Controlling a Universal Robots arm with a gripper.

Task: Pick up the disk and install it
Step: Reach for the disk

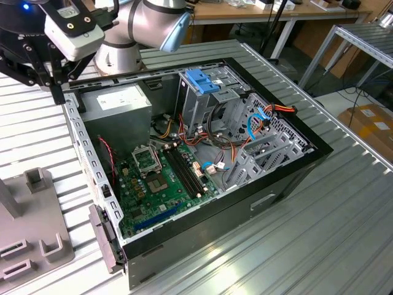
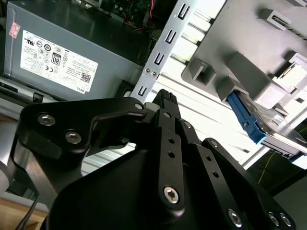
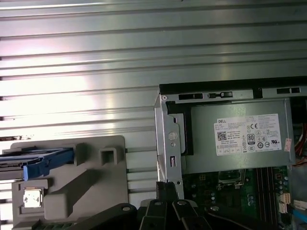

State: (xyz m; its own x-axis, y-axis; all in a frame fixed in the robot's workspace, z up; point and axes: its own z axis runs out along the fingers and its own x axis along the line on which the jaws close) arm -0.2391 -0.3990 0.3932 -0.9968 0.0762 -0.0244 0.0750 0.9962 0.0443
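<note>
Ribbed metal table [image 1: 319, 233] carries an open computer case [image 1: 270, 184] lying on its side, wooden desks and a cardboard box [image 1: 371, 123] behind it. Exterior view gives the case interior: power supply [image 1: 116, 101] at the corner nearest the arm, green motherboard [image 1: 159, 178] below it, blue-topped drive cage [image 1: 199, 80] by the far wall, loose red and blue cables beside that. Grey fixture block [image 1: 31, 233] sits outside the case, off to the exterior view's left

Pincer [image 1: 55, 83] hangs over the case's power-supply corner, just at the perforated side wall [image 1: 86, 153]. In the second wrist view the pincer [image 2: 164, 98] reads as closed together, both linkages meeting at one tip, nothing held. The first wrist view has that tip [image 3: 165, 188] right at the case wall

Both wrist views add the disk [image 2: 261, 127]: grey metal with a blue bracket, standing on edge in a slot of the fixture block [image 2: 249, 43], outside the case and well apart from the pincer. In the first wrist view the disk [image 3: 36, 160] sits at the fixture's far end from the case, blue bracket end facing the case, and the power supply label [image 3: 247, 134] faces the camera
</note>
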